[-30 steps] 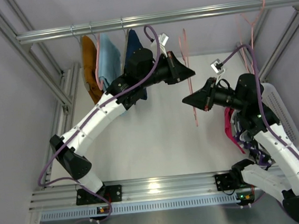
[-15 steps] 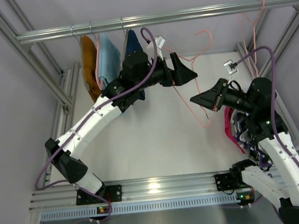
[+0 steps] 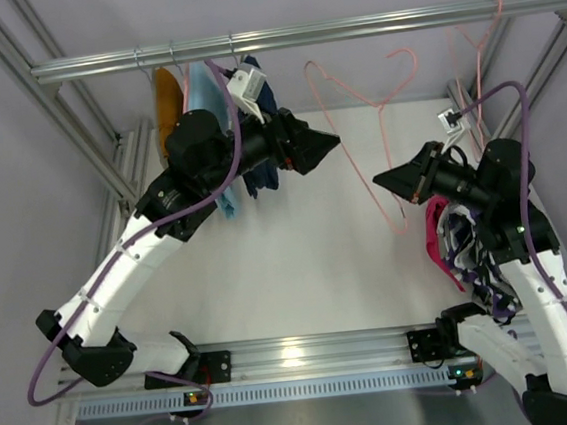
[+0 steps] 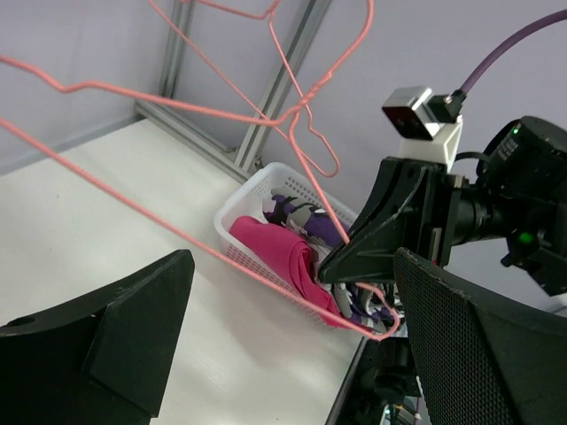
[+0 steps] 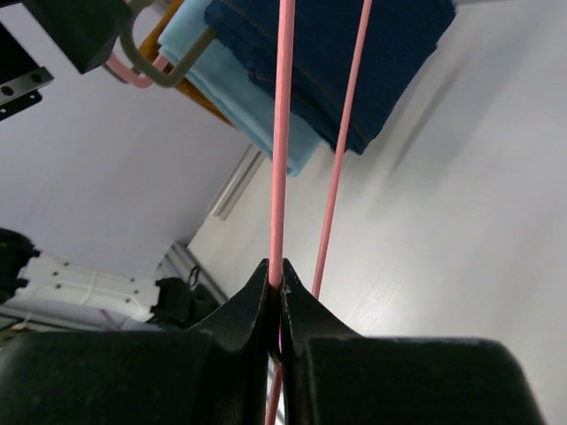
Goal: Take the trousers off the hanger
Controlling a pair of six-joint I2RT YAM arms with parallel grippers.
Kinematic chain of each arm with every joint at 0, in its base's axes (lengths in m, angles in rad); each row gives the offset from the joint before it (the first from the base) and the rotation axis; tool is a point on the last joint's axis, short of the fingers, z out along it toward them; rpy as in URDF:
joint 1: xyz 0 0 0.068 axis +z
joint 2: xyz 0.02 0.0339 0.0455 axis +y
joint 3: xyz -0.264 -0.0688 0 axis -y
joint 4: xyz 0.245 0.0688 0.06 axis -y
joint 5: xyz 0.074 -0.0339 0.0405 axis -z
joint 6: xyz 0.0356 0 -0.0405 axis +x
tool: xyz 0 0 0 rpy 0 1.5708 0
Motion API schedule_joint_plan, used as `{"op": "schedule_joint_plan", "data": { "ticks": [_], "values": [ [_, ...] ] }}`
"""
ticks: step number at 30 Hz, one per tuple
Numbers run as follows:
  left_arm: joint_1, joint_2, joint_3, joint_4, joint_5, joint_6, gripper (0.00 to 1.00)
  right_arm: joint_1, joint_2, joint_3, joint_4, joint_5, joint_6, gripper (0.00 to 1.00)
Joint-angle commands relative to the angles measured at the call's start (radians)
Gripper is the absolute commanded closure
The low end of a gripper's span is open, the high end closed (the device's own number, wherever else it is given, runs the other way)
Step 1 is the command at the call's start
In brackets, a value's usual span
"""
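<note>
trousers in magenta-pink and a navy patterned pair lie heaped in the white basket at the right side of the worktop. an orange garment, a light blue one and a dark denim one hang from the rail. the right end effector is pinched tight on a bare pink wire hanger. the left end effector stands wide, holding nothing. the cloth looks light, limp and likely to slide off thin wire, so a bunched fold just under the hanger bar seems the best hold.

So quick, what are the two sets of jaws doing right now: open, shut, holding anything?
Left jaws: open, empty.
Right jaws: shut on the pink hanger.
</note>
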Motion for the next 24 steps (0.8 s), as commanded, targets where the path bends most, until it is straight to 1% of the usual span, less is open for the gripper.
{"op": "schedule_joint_plan", "data": {
  "ticks": [1,3,4,6,8,14,18,19,24],
  "values": [
    [0.004,-0.014,0.017,0.054,0.059,0.067,0.01,-0.012,-0.002,0.142,-0.115,0.167,-0.150,1.00],
    [0.004,-0.002,0.055,0.044,0.039,0.110,0.01,-0.010,0.022,0.195,-0.148,0.242,-0.187,1.00],
    [0.025,0.004,0.093,0.044,0.027,0.122,0.01,-0.010,0.032,0.212,-0.168,0.267,-0.196,1.00],
    [0.056,0.024,0.142,0.035,0.033,0.109,0.01,-0.012,0.053,0.237,-0.200,0.310,-0.209,1.00],
    [0.079,0.033,0.159,0.021,0.028,0.098,0.01,-0.012,0.075,0.254,-0.214,0.333,-0.225,1.00],
    [0.083,0.030,0.159,-0.007,-0.021,0.083,0.01,-0.013,0.240,0.367,-0.260,0.382,-0.271,1.00],
    [0.093,0.017,0.150,-0.005,-0.046,0.083,0.01,-0.013,0.297,0.418,-0.254,0.406,-0.305,1.00],
    [0.099,0.015,0.150,-0.007,-0.027,0.081,0.01,-0.013,0.305,0.423,-0.237,0.406,-0.307,1.00],
    [0.103,-0.014,0.132,-0.002,-0.021,0.086,0.01,-0.013,0.322,0.417,-0.192,0.423,-0.319,1.00]
  ]
}}
